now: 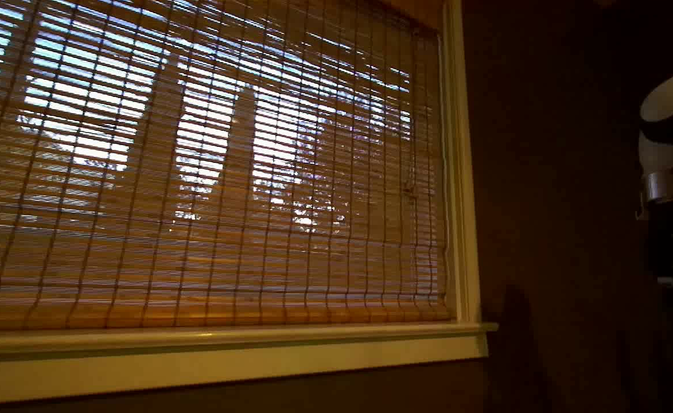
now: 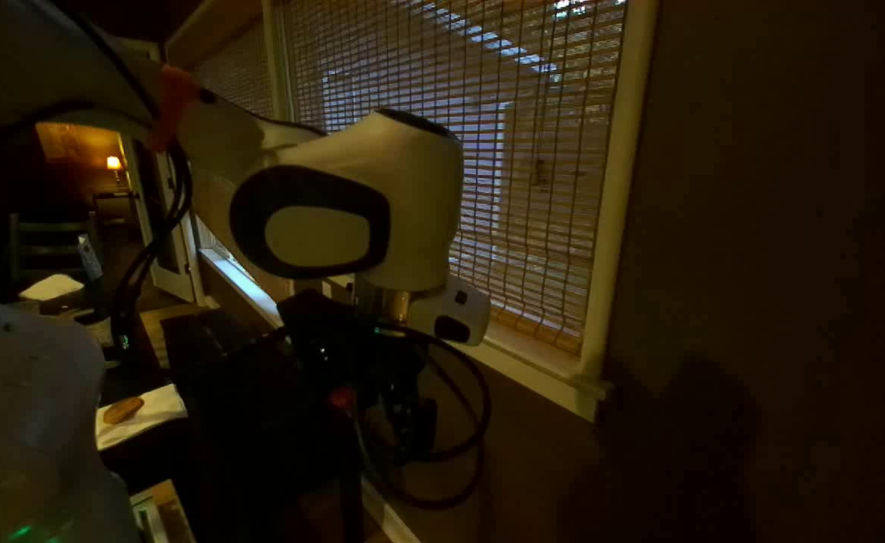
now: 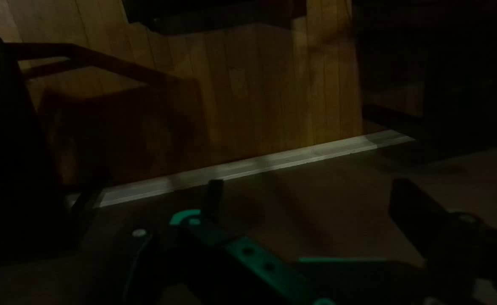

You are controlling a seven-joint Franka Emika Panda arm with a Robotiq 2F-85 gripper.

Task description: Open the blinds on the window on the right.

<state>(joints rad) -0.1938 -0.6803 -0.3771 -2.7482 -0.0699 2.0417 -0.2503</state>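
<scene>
The blinds (image 1: 290, 252) are woven brown slats, also seen in an exterior view (image 2: 540, 256). They hang down over the window, their bottom edge at the cream sill. The cream frame of the window (image 1: 463, 172) also shows in an exterior view (image 2: 623, 196). A thin cord with a small toggle (image 1: 409, 189) hangs near the blinds' right edge, also in an exterior view (image 2: 539, 173). My gripper (image 3: 307, 199) is open with nothing between its fingers. It points down toward the floor, below sill height in front of the wall, apart from the blinds. In an exterior view it (image 2: 408, 422) is very dark.
Black cables (image 2: 480, 452) loop beside the gripper near the wall. A brown disc (image 2: 124, 409) lies on a white sheet at the left. A chair (image 2: 50, 241) stands farther back. The wrist view shows wood floor (image 3: 248, 106) and a pale baseboard (image 3: 252, 166).
</scene>
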